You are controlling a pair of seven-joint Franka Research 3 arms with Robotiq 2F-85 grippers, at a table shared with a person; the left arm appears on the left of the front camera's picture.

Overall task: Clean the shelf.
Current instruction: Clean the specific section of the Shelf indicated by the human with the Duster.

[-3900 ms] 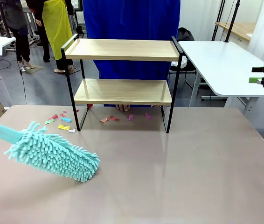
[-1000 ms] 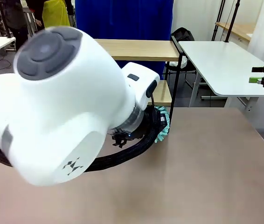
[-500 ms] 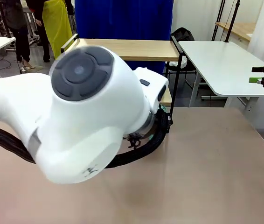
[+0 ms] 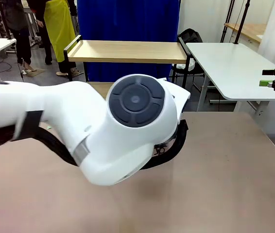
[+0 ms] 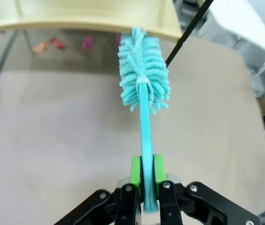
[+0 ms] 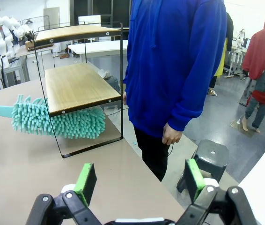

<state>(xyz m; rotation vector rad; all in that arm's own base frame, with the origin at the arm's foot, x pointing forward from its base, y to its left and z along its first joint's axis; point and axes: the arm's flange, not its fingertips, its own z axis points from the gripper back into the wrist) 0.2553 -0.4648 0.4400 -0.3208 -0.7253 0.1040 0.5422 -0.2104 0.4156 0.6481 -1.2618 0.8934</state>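
Left gripper (image 5: 146, 166) clenched on the handle of a fluffy teal chenille duster (image 5: 144, 75), its head tucked under the lower board (image 6: 76, 86) of the black-framed two-tier wooden shelf (image 4: 128, 51) at the far edge of the beige table (image 5: 53, 131). Sweeping underneath, I'd say; next needs a low sideways drag. Right gripper (image 6: 140, 180) released.

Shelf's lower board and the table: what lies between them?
The teal head of the duster lies there, under the lower board of the shelf and above the table; the right wrist view shows it.
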